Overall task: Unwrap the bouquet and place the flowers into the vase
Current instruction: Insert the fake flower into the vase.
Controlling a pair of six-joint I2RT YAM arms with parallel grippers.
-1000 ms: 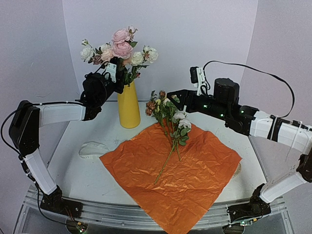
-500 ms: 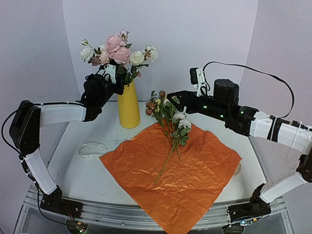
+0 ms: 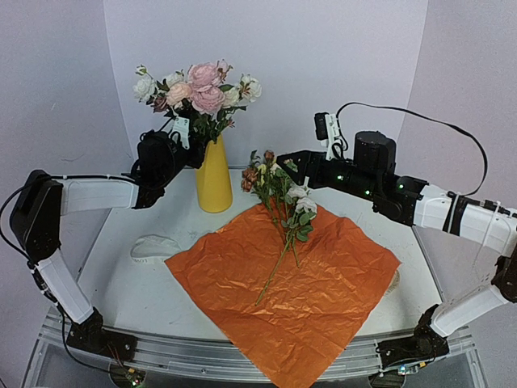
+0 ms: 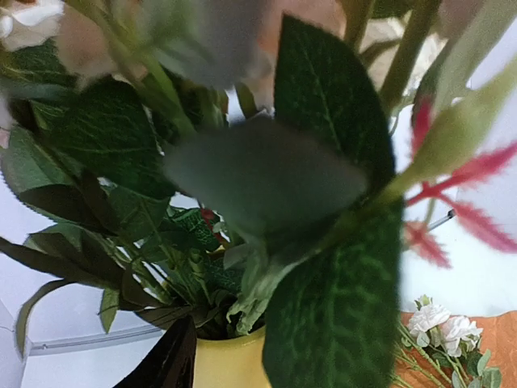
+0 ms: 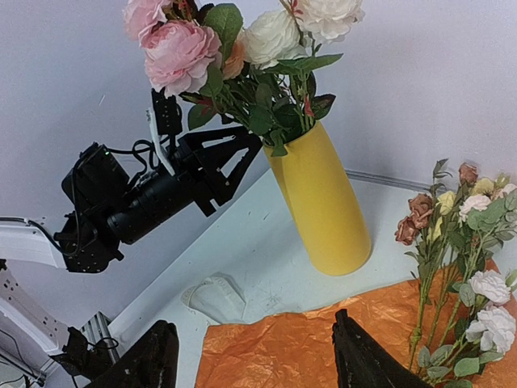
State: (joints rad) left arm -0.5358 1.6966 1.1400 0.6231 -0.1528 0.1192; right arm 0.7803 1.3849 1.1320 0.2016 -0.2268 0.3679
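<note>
The left hand (image 5: 248, 163) hangs part-open and empty, just beside the white and pink rose bunch (image 3: 202, 85) in the tall yellow vase (image 3: 213, 182). To its right, thin-stemmed small mixed flowers (image 3: 283, 210) lie on crinkled orange paper (image 3: 323, 283), spread flat on the white bench (image 3: 121, 283). The right hand (image 5: 252, 323) hovers above them, wide open and empty.

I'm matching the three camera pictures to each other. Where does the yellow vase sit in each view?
Top external: vase left of centre, behind the orange paper.
Left wrist: vase at the bottom edge, only its top showing under leaves.
Right wrist: vase right of centre.
Shared landmark: the orange paper, seen in all three.
</note>
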